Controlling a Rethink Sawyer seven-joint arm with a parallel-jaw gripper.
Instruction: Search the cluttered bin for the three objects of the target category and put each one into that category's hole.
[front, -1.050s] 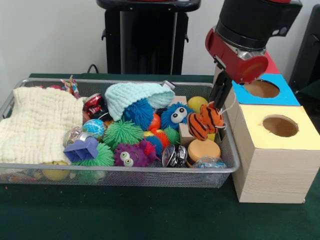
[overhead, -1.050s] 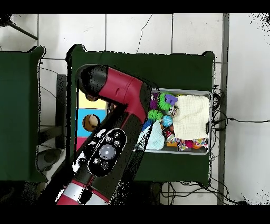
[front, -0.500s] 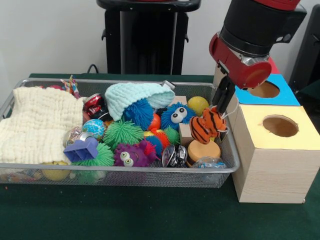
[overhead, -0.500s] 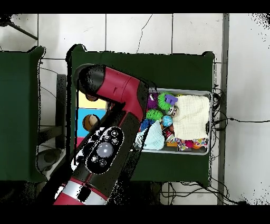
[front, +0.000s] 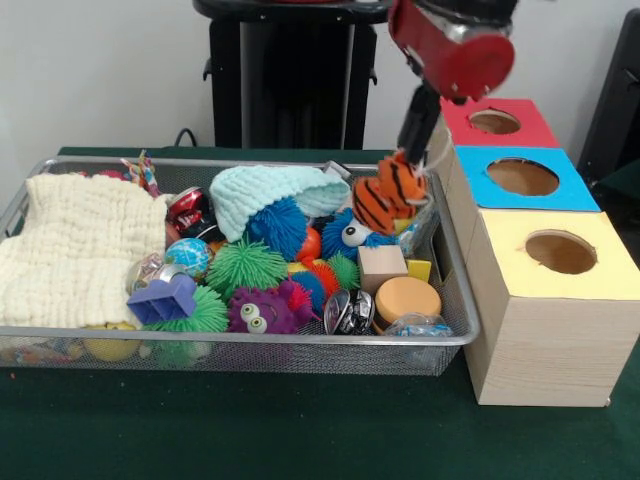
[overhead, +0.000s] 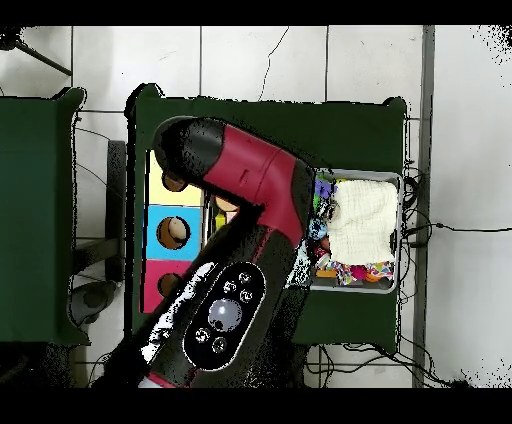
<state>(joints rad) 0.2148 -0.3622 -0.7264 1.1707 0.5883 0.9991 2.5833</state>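
The tool (front: 400, 172) grips the striped tiger toy (front: 387, 196), hanging above the bin's (front: 455, 300) right end. The boxes' holes lie at three o'clock of it, the blue hole (front: 522, 177) nearest.

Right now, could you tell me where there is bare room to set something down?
The green table is bare in front of the wire bin and wooden boxes. The bin is crowded throughout; the hand holds the striped toy above it.

Green-clothed table (front: 300, 430), wire bin (front: 240, 352) and three-holed wooden box (front: 545, 330) directly on it, side by side.
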